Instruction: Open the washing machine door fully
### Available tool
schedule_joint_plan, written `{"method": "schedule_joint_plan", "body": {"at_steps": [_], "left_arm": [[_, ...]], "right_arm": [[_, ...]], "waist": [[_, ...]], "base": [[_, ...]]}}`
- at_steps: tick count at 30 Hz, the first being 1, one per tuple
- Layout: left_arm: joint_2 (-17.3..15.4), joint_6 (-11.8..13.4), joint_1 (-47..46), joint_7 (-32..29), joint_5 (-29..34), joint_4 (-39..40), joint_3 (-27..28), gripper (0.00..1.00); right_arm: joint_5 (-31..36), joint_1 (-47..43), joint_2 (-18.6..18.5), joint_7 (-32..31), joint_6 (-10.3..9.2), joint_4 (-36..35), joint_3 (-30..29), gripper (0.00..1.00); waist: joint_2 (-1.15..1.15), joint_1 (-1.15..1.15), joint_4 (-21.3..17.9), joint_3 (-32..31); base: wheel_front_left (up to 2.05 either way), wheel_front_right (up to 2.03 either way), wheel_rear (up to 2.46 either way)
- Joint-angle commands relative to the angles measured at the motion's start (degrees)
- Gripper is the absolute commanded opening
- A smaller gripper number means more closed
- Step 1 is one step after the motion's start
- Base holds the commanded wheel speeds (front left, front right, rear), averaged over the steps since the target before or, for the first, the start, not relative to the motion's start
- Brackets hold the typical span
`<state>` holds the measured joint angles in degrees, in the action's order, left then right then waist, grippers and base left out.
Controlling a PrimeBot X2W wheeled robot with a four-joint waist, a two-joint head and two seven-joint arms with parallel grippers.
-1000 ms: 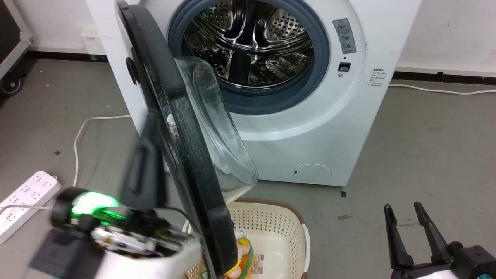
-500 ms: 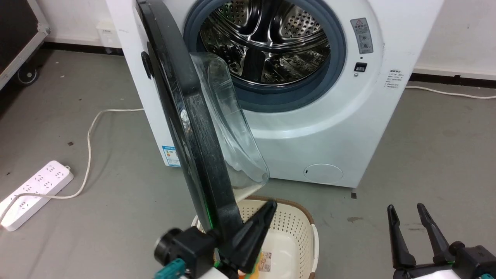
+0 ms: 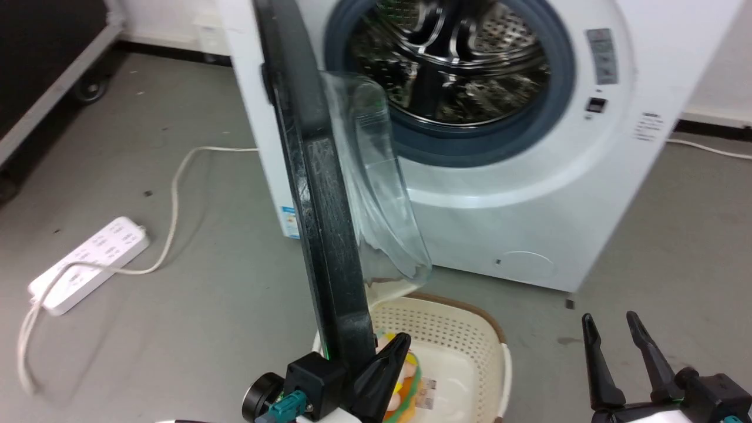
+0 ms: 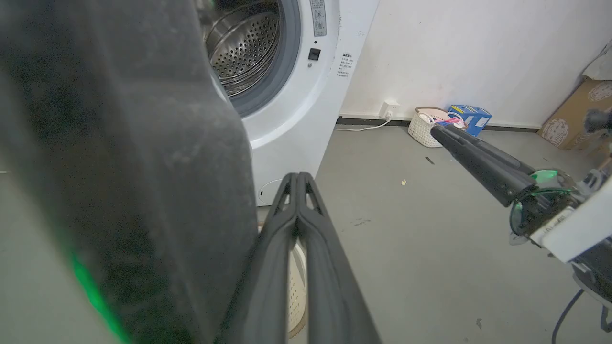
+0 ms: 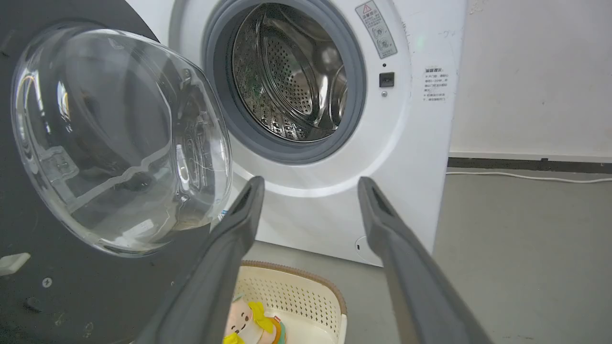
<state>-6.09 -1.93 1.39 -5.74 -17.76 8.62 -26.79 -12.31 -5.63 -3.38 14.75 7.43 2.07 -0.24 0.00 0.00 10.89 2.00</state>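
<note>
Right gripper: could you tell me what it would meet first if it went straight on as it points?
Likely the washing machine, on its white front just below the drum opening.

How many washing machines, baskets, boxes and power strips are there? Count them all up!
Washing machine: 1
Baskets: 2, the cream basket and the white basket
Boxes: 2, the blue box and the cardboard box
Power strip: 1
Total: 6
</note>
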Motion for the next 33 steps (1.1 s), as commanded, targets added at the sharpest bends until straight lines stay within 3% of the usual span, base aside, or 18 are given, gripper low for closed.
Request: {"method": "schedule_joint_plan", "body": {"at_steps": [1,13,18,25,33], "left_arm": [[-0.34,0.61,-0.21,0.47,0.01,-0.8,0.97,0.0],[-1.87,1.64,0.34,1.61,-0.78,-0.93,3.11,0.0],[-2.76,3.84,0.31,2.79,-1.73,-0.4,7.07,0.0],[-4.73,5.81,-1.35,4.6,-3.34,-1.4,13.03,0.0],[-8.05,6.0,-6.46,6.1,-5.78,-4.92,19.54,0.0]], "right_arm": [[-0.51,0.0,0.15,0.25,0.06,0.38,0.11,1.0],[-0.25,-0.78,-0.52,0.25,0.06,1.61,1.57,1.0],[-0.38,-0.73,-0.9,0.25,0.06,2.27,2.64,1.0],[-0.2,0.46,-1.96,0.25,0.06,2.55,4.57,1.0],[0.03,2.66,-4.78,0.25,0.06,2.52,5.63,1.0]], "waist": [[0.0,0.0,2.44,-0.34],[0.0,0.0,13.28,-1.65],[0.0,0.0,16.77,-1.35],[0.0,0.0,17.92,1.11],[0.0,0.0,15.63,7.29]], "base": [[0.0,0.0,0.0],[0.0,0.0,0.0],[0.0,0.0,0.0],[0.0,0.0,0.0],[0.0,0.0,0.0]]}}
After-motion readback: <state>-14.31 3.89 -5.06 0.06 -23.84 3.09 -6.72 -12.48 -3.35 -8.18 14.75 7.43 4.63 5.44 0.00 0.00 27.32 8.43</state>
